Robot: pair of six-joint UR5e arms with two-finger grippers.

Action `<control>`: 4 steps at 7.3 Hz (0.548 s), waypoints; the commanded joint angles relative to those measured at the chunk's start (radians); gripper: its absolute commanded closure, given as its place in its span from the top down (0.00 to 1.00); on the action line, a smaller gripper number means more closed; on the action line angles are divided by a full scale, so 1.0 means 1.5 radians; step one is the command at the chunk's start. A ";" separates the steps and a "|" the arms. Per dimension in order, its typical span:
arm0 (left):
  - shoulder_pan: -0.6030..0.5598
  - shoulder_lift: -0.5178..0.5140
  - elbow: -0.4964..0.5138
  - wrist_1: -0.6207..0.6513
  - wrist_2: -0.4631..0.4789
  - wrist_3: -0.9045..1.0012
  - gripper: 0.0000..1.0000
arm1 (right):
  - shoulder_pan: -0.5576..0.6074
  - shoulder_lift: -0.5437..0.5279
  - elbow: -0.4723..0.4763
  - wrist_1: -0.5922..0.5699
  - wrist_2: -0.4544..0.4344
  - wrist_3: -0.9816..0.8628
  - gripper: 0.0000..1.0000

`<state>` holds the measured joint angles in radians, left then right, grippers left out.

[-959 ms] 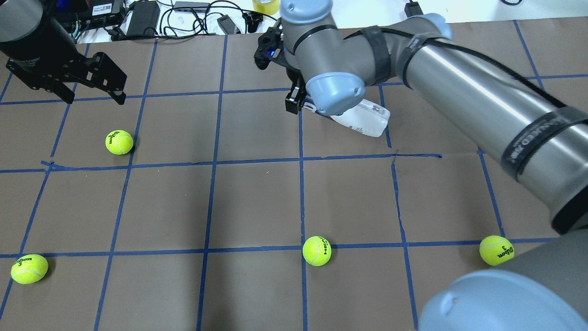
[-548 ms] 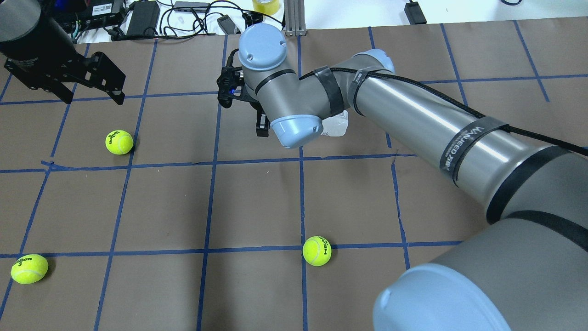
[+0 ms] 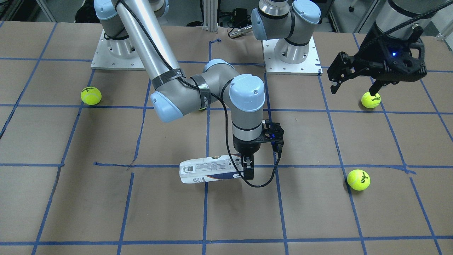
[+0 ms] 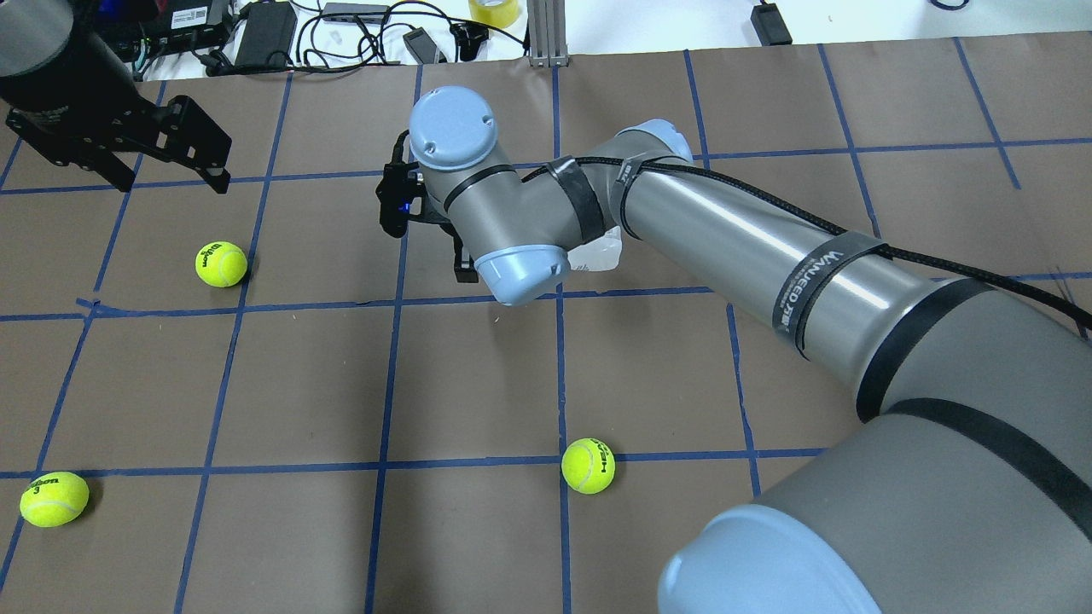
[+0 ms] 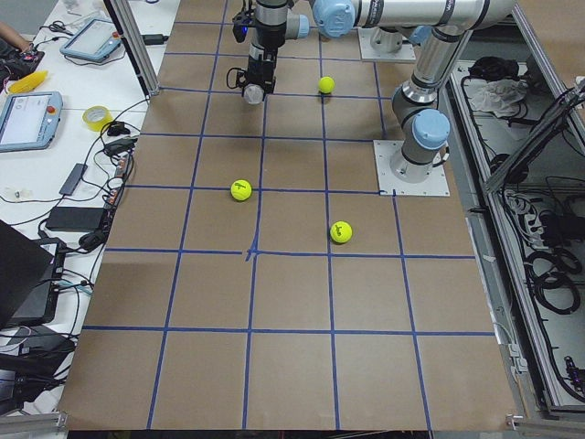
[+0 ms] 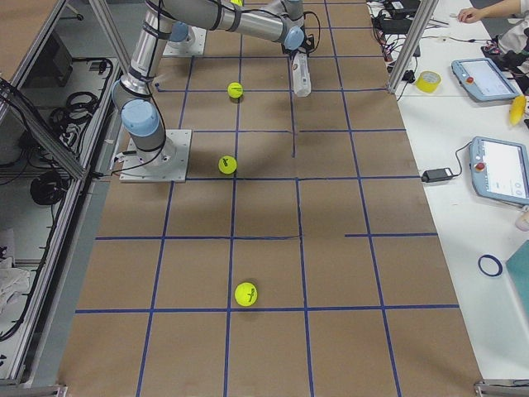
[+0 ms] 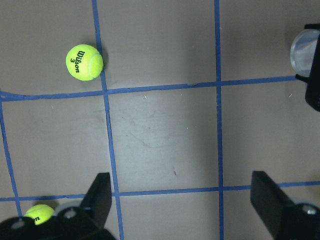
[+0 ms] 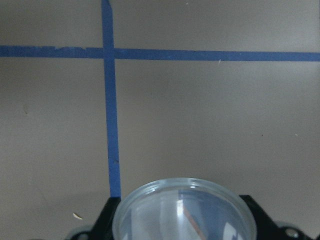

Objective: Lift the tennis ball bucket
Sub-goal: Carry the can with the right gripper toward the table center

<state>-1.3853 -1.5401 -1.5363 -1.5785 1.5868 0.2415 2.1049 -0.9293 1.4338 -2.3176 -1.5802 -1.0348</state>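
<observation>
**Tennis ball bucket (image 3: 207, 170) carried across toward my left side, grip unchanged**

Over the last second my right arm (image 4: 742, 247) has swung in the overhead view from right of the centre tape line to left of it. The bucket has gone with it. Only a small clear corner of it now pokes out from under my forearm in that view.

Right gripper (image 3: 246, 169): pointing straight down, pinching the bucket at one end. The wrist camera shows the open clear rim sitting between my fingers. The labelled body sticks out sideways, close to level and sagging a little at the free end.

Position: mid-table (image 3: 318, 219), across a blue tape line, well apart from every tennis ball (image 4: 588, 466).

Clearance: it looks to be off the paper, since it travelled without dragging anything. No view shows the gap plainly, so I can't be sure.

Left gripper (image 3: 353, 88): spread wide, empty, hovering near another ball at the table's end.

Judgement: the bucket is now being lowered toward the table. The risk is the long lever arm, because an end grip on smooth plastic could let it rotate or slip.
</observation>
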 commanded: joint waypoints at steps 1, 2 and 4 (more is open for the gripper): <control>0.000 0.000 -0.002 0.000 0.001 0.000 1.00 | 0.008 0.025 -0.001 -0.010 0.002 0.006 1.00; 0.000 0.000 -0.001 0.000 0.001 0.001 1.00 | 0.007 0.024 -0.001 -0.009 -0.006 -0.007 1.00; -0.001 0.000 -0.007 0.000 -0.002 0.000 1.00 | -0.011 0.017 -0.007 0.011 -0.002 -0.012 0.99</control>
<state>-1.3860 -1.5401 -1.5401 -1.5785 1.5867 0.2412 2.1050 -0.8977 1.4266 -2.3198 -1.5836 -1.0479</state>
